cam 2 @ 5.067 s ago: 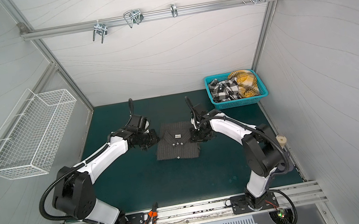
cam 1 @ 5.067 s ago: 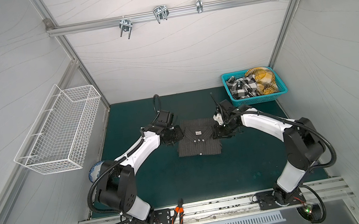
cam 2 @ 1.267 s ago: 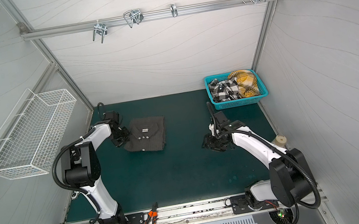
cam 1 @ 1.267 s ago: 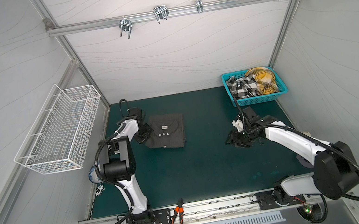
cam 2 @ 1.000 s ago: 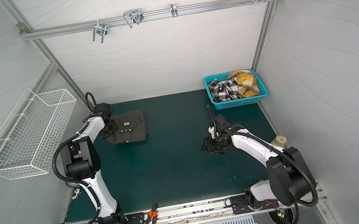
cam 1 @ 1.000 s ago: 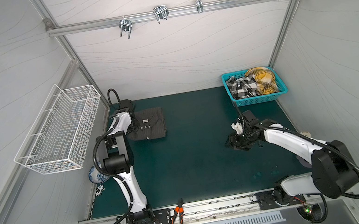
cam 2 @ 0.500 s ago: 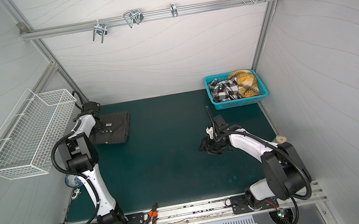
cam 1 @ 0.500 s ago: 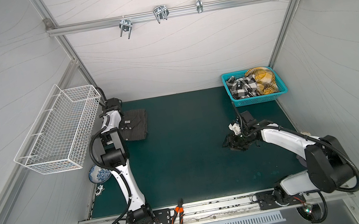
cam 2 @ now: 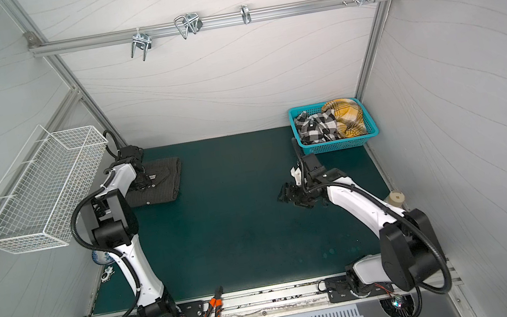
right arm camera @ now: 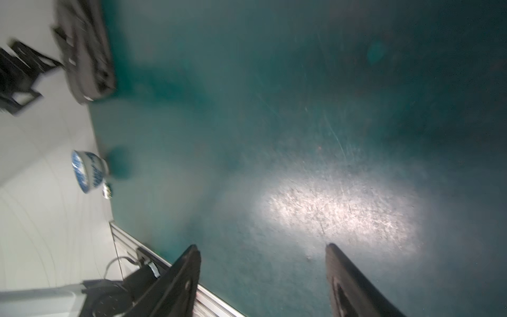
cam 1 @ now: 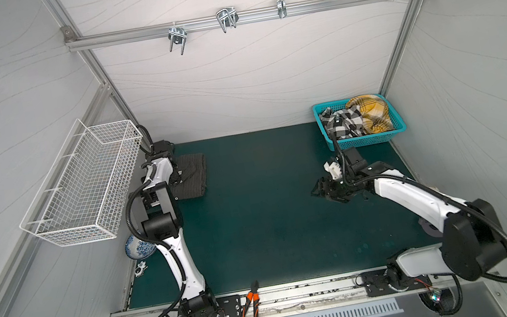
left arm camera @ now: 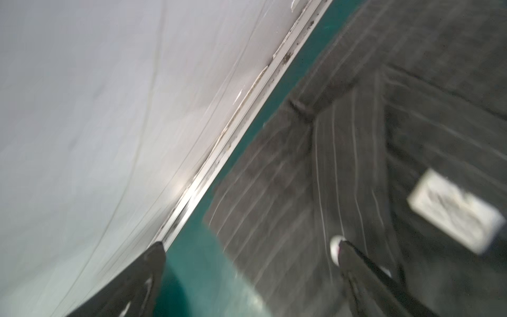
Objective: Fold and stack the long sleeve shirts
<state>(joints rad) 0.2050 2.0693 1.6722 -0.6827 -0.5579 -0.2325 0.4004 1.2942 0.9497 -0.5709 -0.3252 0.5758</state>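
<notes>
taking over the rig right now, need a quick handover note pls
Left tool: open, at the edge of the folded grey pinstripe shirt, gripping nothing.
Right tool: open and empty over the bare green mat.
Done: the grey shirt lies folded in the mat's far left corner.
Left: a checked garment and a yellow plaid one sit crumpled in the teal basket. Likely next: fold each and stack it on the grey shirt.

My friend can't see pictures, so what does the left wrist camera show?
A folded dark grey pinstriped shirt with a white label lies on a green mat beside a white wall. The arm's two black fingers stand wide apart, one over the shirt, holding nothing.
</notes>
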